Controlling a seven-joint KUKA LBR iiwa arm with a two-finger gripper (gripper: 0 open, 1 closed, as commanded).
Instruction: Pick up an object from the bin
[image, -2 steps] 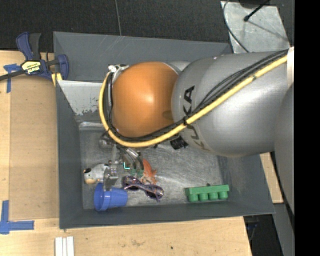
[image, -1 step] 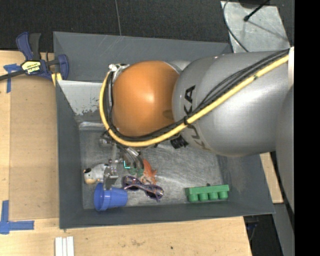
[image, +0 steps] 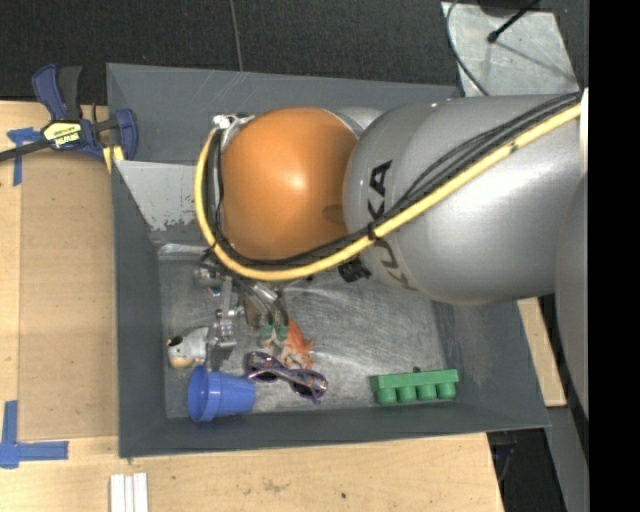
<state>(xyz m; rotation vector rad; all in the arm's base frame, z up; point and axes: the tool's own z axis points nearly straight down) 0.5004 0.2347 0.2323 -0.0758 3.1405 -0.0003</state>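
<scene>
In the grey metal bin (image: 135, 300), its floor scuffed and dull, the jaws hang low toward 8 o'clock; I cannot tell whether they are parted. Nearest them are a small white-and-yellow toy (image: 182, 350) at their 8 o'clock, a blue plastic cup (image: 218, 395) on its side at 6, and an orange scrap (image: 297, 345) at 4.

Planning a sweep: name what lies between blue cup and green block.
Purple sunglasses beside the blue cup, then bare floor to the green block; camera view.
</scene>
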